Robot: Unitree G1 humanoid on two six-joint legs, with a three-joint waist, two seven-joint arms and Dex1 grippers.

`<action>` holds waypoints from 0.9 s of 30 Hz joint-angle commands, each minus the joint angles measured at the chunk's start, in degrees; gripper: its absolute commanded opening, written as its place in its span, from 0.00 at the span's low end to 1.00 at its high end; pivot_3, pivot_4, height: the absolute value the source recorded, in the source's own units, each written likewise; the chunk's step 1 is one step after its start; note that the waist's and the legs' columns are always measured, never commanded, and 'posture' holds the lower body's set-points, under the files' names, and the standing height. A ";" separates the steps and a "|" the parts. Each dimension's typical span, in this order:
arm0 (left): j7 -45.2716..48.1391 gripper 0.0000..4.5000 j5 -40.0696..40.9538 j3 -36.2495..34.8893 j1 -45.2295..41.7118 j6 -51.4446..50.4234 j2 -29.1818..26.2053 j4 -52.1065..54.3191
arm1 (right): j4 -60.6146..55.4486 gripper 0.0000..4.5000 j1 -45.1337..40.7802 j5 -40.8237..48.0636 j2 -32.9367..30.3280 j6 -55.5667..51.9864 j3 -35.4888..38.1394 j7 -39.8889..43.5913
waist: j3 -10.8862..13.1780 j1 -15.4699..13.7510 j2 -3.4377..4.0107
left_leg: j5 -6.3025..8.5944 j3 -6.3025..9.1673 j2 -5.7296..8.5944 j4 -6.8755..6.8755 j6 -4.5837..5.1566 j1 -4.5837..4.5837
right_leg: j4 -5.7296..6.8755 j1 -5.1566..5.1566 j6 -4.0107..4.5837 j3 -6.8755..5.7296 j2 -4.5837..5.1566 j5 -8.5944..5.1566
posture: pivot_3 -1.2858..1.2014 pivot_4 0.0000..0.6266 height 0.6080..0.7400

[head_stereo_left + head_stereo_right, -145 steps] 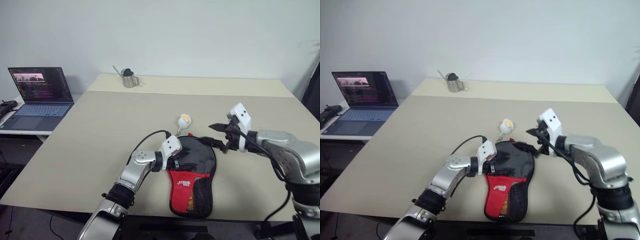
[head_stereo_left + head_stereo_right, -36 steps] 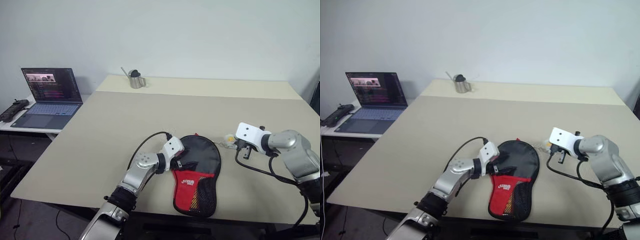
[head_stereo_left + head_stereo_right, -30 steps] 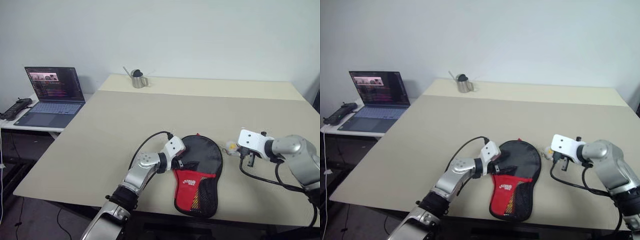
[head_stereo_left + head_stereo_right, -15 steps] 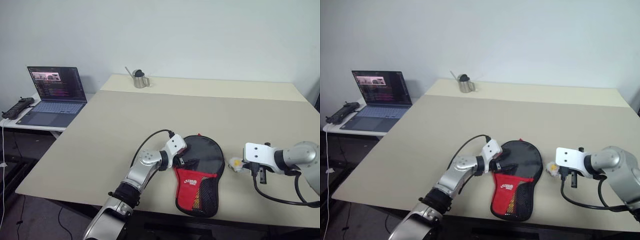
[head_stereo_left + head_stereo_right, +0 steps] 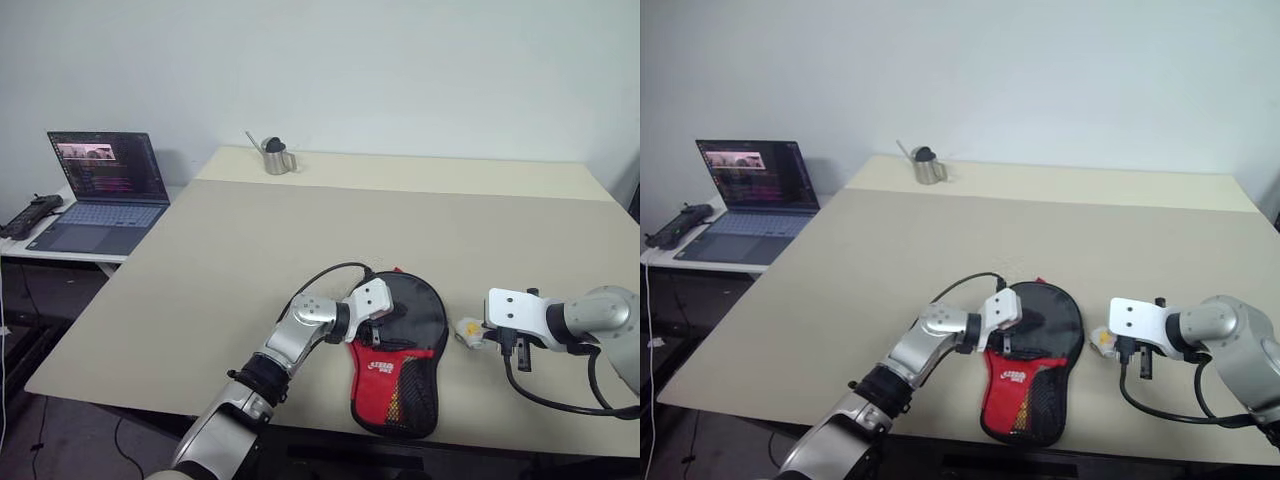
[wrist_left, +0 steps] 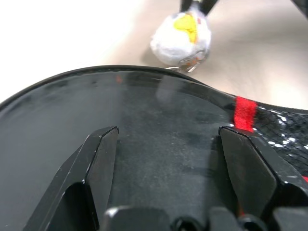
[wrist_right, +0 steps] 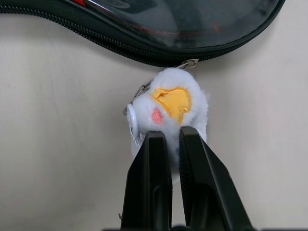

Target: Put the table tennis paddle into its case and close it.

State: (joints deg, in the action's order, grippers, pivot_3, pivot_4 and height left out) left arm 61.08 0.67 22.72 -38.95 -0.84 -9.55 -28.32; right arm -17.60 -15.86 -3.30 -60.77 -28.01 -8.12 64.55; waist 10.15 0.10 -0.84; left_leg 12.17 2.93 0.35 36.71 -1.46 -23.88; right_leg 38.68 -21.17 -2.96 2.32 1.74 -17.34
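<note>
Right gripper (image 7: 173, 144) is pinching the white pompom charm (image 7: 171, 108) beside the case (image 5: 405, 335); left gripper (image 6: 168, 144) sits spread over the case.

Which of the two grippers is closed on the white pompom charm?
The right gripper: its fingers pinch the pompom charm beside the case. The left gripper stands open over the case.

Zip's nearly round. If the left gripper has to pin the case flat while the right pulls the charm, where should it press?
Press the case on its round black face, coming from its left edge. That part lies flat and wide under the open left gripper. The right gripper is shut on the pompom charm at the opposite rim.
</note>
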 commanded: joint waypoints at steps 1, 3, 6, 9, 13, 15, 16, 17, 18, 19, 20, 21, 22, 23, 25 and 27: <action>0.81 0.81 -2.58 2.86 0.61 1.20 0.55 -2.81 | -0.85 0.00 0.19 0.46 -0.09 -0.38 0.76 -0.47 | 0.00 -0.03 0.00 | 0.00 0.00 0.00 0.00 0.00 0.00 | 0.00 0.00 0.00 0.00 0.00 0.00 | 0.52 0.24 1.00; -0.15 0.81 -3.38 2.75 0.00 2.12 1.11 -4.66 | -1.00 0.00 0.58 0.66 -0.21 -0.59 0.99 -0.46 | 0.00 -0.13 0.00 | 0.00 0.00 0.01 0.00 0.00 0.00 | -0.02 0.01 -0.01 -0.01 0.00 0.00 | 0.52 0.24 1.00; -0.73 0.81 -4.28 2.95 -0.66 3.65 1.83 -6.93 | -1.88 0.00 1.56 1.02 -0.76 -0.87 1.43 -0.23 | -0.01 -0.24 0.00 | 0.00 0.02 0.04 0.03 0.00 0.00 | -0.03 0.06 -0.03 -0.03 0.02 -0.02 | 0.52 0.24 1.00; -1.15 0.81 -5.14 3.47 -0.96 4.72 2.51 -8.33 | -3.45 0.00 2.89 1.58 -1.50 -1.51 2.11 0.16 | -0.01 -0.28 0.01 | 0.00 0.03 0.05 0.05 0.00 0.01 | -0.02 0.08 -0.11 -0.03 0.04 -0.05 | 0.52 0.24 1.00; -1.42 0.81 -6.58 4.37 -1.10 6.12 3.49 -9.87 | -6.72 0.00 5.94 2.73 -2.95 -3.15 4.04 0.60 | -0.02 -0.65 0.01 | 0.00 0.06 0.07 0.06 0.00 0.00 | -0.02 0.10 -0.11 -0.06 0.05 -0.05 | 0.52 0.24 1.00; -1.36 0.81 -7.01 4.38 -1.15 6.32 3.96 -10.43 | -8.71 0.00 7.86 3.54 -3.69 -4.23 5.25 0.69 | -0.03 -0.76 -0.01 | 0.00 0.06 0.08 0.07 0.00 0.00 | -0.03 0.11 -0.13 -0.07 0.07 -0.06 | 0.52 0.24 1.00; -1.28 0.81 -7.27 4.48 -1.24 6.50 4.12 -10.77 | -9.73 0.00 8.91 4.00 -4.09 -4.76 5.91 0.66 | -0.03 -0.81 -0.02 | 0.00 0.07 0.08 0.08 0.00 0.00 | -0.03 0.12 -0.15 -0.07 0.07 -0.07 | 0.52 0.24 1.00; -1.16 0.81 -7.48 4.59 -1.31 6.71 4.20 -11.06 | -10.73 0.00 9.89 4.36 -4.40 -5.36 6.52 0.64 | -0.04 -0.88 -0.01 | 0.00 0.07 0.08 0.08 0.00 0.00 | -0.03 0.13 -0.18 -0.08 0.07 -0.09 | 0.52 0.24 1.00; -1.16 0.81 -7.73 4.69 -1.46 6.99 4.39 -11.59 | -11.94 0.00 11.31 4.80 -4.77 -5.99 7.43 0.73 | -0.05 -1.03 0.00 | 0.00 0.07 0.08 0.09 0.00 0.01 | -0.03 0.14 -0.23 -0.08 0.07 -0.12 | 0.52 0.24 1.00; -1.16 0.81 -7.90 4.70 -1.58 7.21 4.55 -12.00 | -12.79 0.00 12.32 5.11 -5.02 -6.43 8.09 0.74 | -0.05 -1.09 -0.01 | 0.00 0.08 0.09 0.10 0.00 0.00 | -0.03 0.14 -0.25 -0.09 0.08 -0.13 | 0.52 0.24 1.00; -1.12 0.81 -8.02 4.68 -1.68 7.32 4.70 -12.33 | -13.78 0.00 13.42 5.58 -5.33 -7.01 8.82 0.75 | -0.05 -1.19 -0.02 | 0.00 0.07 0.09 0.10 0.00 0.02 | -0.04 0.16 -0.25 -0.09 0.08 -0.13 | 0.52 0.24 1.00; -1.01 0.81 -8.08 4.66 -1.83 7.42 4.82 -12.66 | -15.09 0.00 14.75 6.33 -5.65 -7.84 9.77 0.91 | -0.06 -1.27 -0.02 | 0.00 0.09 0.09 0.10 0.00 0.02 | -0.05 0.17 -0.26 -0.11 0.08 -0.14 | 0.52 0.24 1.00; -1.07 0.81 -8.16 4.68 -2.02 7.57 4.99 -13.11 | -16.53 0.00 16.42 6.96 -6.03 -8.45 10.90 1.18 | -0.07 -1.37 -0.01 | 0.00 0.10 0.09 0.10 0.00 0.02 | -0.06 0.19 -0.27 -0.12 0.08 -0.14 | 0.52 0.24 1.00; -1.14 0.81 -8.22 4.68 -2.22 7.73 5.20 -13.61 | -18.01 0.00 18.25 7.55 -6.41 -8.96 12.08 1.57 | -0.07 -1.53 0.00 | 0.00 0.11 0.09 0.11 0.00 0.03 | -0.08 0.24 -0.27 -0.14 0.08 -0.14 | 0.52 0.24 1.00; -1.25 0.81 -8.36 4.68 -2.56 8.09 5.59 -14.52 | -20.98 0.00 21.55 8.99 -6.92 -10.38 14.34 2.20 | -0.09 -1.64 0.01 | 0.01 0.15 0.10 0.12 0.00 0.04 | -0.16 0.33 -0.30 -0.22 0.09 -0.16 | 0.52 0.24 1.00; -1.30 0.81 -8.51 4.69 -2.79 8.40 5.98 -15.23 | -23.80 0.00 24.83 10.40 -7.56 -11.27 16.55 3.11 | -0.13 -1.68 0.01 | 0.01 0.15 0.13 0.13 0.01 0.05 | -0.25 0.43 -0.33 -0.30 0.15 -0.17 | 0.52 0.24 1.00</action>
State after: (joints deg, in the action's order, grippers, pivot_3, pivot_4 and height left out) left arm 59.62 -4.52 24.17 -43.52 8.25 -3.85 -39.17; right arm -38.04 7.22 5.11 -66.90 -38.30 6.39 65.03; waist 10.02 -1.59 -0.84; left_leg 12.18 3.10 0.48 36.84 -1.46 -23.81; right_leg 38.30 -20.64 -3.30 1.95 1.91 -17.51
